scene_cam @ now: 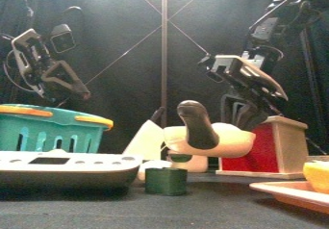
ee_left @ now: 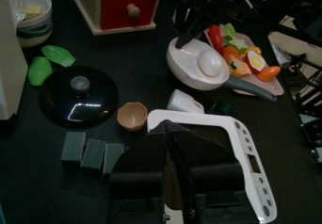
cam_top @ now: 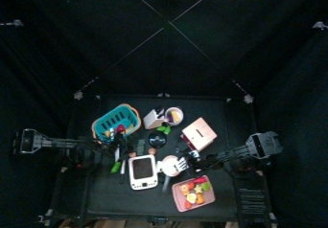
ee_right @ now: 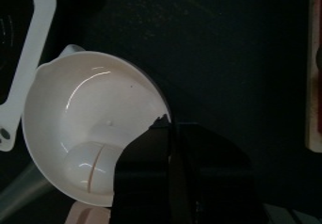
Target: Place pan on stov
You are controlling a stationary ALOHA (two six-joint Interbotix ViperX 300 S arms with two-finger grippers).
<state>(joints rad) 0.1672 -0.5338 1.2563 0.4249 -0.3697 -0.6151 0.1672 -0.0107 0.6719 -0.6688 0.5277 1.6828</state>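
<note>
The white pan [ee_right: 82,124] is held above the table just right of the stov [cam_top: 142,171], a white block with a dark top panel. In the front view the pan [scene_cam: 213,139] is in the air to the right of the stov [scene_cam: 64,165], with a dark handle rising from it. My right gripper [ee_right: 179,167] is closed on the pan's rim; it also shows in the top view [cam_top: 194,158]. My left gripper [ee_left: 170,185] is closed and empty, raised above the stov [ee_left: 208,157] at the table's left.
A teal basket [cam_top: 113,123] stands at the back left, a red and white box [cam_top: 199,133] at the back right, and a pink tray of food [cam_top: 195,192] at the front right. A black lid [ee_left: 75,93], a brown cup [ee_left: 132,116] and green pieces [ee_left: 48,63] lie nearby.
</note>
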